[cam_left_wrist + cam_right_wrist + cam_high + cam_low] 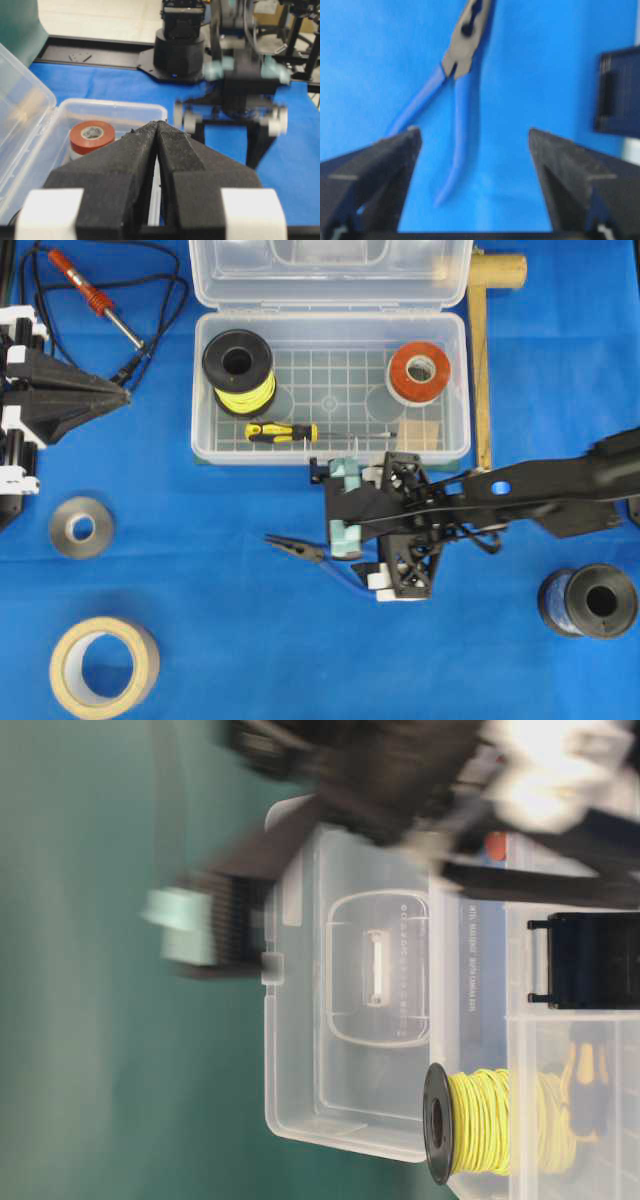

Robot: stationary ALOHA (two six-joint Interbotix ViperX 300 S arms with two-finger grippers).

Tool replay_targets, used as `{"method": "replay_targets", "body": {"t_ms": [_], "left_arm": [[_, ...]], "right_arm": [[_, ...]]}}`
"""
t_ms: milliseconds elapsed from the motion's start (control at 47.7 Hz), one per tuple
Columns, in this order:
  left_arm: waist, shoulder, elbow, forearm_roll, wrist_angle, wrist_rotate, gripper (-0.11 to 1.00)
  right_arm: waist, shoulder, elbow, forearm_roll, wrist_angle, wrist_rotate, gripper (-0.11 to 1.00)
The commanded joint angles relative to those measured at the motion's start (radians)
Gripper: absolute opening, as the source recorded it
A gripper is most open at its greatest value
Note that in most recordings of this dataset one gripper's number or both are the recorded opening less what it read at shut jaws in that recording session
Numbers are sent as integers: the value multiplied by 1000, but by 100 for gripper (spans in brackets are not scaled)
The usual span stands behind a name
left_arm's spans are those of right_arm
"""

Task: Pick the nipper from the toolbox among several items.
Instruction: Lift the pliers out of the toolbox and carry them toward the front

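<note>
My left gripper (125, 397) sits parked at the nine o'clock edge of the overhead view, fingers pressed together on nothing, as its own wrist camera shows (159, 131); that arm is raised and folded back, well apart from the work. Moving right, the toolbox (205, 435) stands open with its lid laid back toward twelve o'clock, and inside it I see the spool of yellow wire (239, 371), the screwdriver (282, 432), the red tape roll (418, 372) and a pale wooden block (420, 435). The nipper (305, 548) is not in there: it lies flat on the blue surface (200, 590) at six o'clock from the toolbox, dark pointed tip toward nine o'clock, blue handles running toward three o'clock under my right gripper (345, 508). From the right wrist camera the nipper (457, 100) is seen with its handles spread in a narrow V between my wide-apart fingers (385, 170), and I cannot see either finger touching it. I judge it a light, rigid metal tool, not fragile, but its coated handles look smooth and curved, so a pinch there could squirm or let it pivot. The steadier hold, I think, is across both handles just behind the pivot, where it is thickest. My right arm reaches in from three o'clock, stretched nearly level across the surface, wrist turned down over the handles.
</note>
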Motion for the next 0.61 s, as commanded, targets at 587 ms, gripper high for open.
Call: {"method": "replay_targets", "body": {"t_ms": [587], "left_arm": [[-12, 5, -9, -2, -8, -2, 0]], "right_arm": [[-92, -867, 520, -183, -244, 14, 81]]}}
